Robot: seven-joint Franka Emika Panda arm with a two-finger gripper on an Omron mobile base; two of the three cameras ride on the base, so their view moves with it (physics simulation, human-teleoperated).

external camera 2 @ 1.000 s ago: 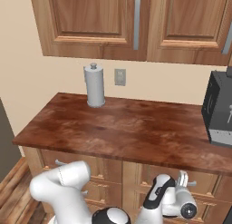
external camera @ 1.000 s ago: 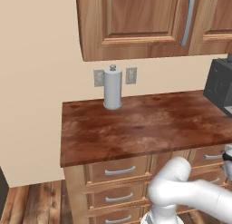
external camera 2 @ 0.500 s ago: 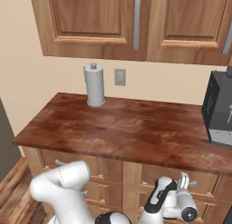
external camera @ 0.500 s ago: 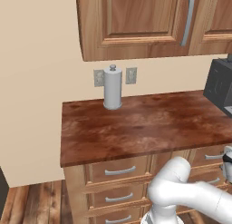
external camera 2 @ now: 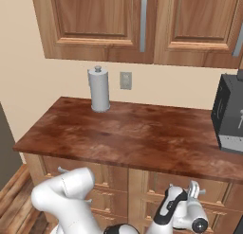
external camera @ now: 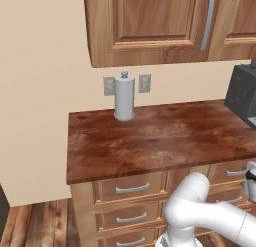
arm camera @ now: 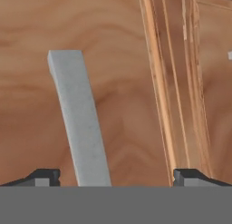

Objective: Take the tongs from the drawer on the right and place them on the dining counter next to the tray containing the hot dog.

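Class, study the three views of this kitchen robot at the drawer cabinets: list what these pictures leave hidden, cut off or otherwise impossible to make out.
- Drawer contents: every drawer front is closed in both base views, so the insides stay hidden.
- Silver handle: hand view, lower end cut off at the bottom edge.
- Dark appliance: cropped by the right edge in both base views.
- Gripper: jaws wide open in the hand view; contact with the handle unclear.

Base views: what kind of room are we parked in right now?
A kitchen, most likely: wall cabinets above a reddish-brown worktop with drawers under it, and a paper towel roll by the wall.
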